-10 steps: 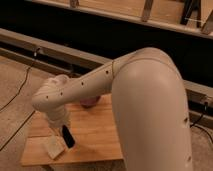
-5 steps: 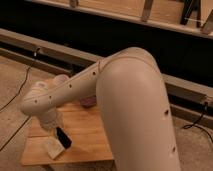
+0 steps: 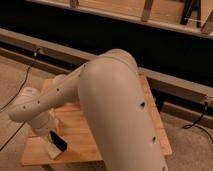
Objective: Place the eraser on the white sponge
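**One black eraser tilted over one white sponge, pinched by the gripper**

There is one eraser (image 3: 58, 141), one white sponge (image 3: 51, 152), one wooden table (image 3: 70, 131), one robot arm (image 3: 112, 110) and two loose black cables.

The eraser is a flat black oblong with rounded corners. It is tilted, its upper end at the gripper (image 3: 50, 133) and its lower end down over the sponge. Whether it touches the sponge cannot be told.

The sponge is a pale, cream-tinged block near the table's front left corner, only partly visible beneath the eraser.

The gripper hangs low over that same corner, closed on the eraser's upper end.

The arm is a thick, smooth, cream-coloured shell with a few small dark holes along it. It rises from the lower right, bends in a broad rounded elbow and reaches down to the left, covering much of the tabletop.

The table is made of light, warm-toned planks with a square edge. It stands on a speckled grey-beige floor.

One cable (image 3: 17, 95) trails over the floor at the left, and the other cable (image 3: 194, 124) curls at the right.

Behind the table a long grey metal rail (image 3: 165, 82) runs across the room in front of a dark recess. Above that is a pale wooden ledge (image 3: 120, 9).
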{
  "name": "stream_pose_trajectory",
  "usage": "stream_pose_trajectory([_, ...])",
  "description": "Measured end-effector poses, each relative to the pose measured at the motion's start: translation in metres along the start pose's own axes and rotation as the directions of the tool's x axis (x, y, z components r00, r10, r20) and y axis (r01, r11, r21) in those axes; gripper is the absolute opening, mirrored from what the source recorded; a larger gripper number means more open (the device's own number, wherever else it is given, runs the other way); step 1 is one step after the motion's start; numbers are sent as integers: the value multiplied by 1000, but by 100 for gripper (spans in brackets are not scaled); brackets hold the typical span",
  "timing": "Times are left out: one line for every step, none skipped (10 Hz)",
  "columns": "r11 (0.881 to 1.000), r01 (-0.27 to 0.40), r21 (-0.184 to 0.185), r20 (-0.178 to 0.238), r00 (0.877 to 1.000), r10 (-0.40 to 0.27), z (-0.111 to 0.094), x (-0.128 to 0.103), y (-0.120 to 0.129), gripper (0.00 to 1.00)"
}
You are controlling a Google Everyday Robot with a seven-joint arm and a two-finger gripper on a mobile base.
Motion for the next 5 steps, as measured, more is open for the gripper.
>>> stream_pose_trajectory([1000,19,5,-6,1000,-19,3,-5,3,0])
stream_pose_trajectory([999,31,9,-9,999,-31,6,-9,5,0])
stream_pose_trajectory([999,42,12,-16,999,-42,10,-15,5,0])
stream_pose_trajectory([999,47,14,-19,999,-47,14,-18,5,0])
stream_pose_trajectory([999,50,13,-21,999,-50,16,-20,5,0])
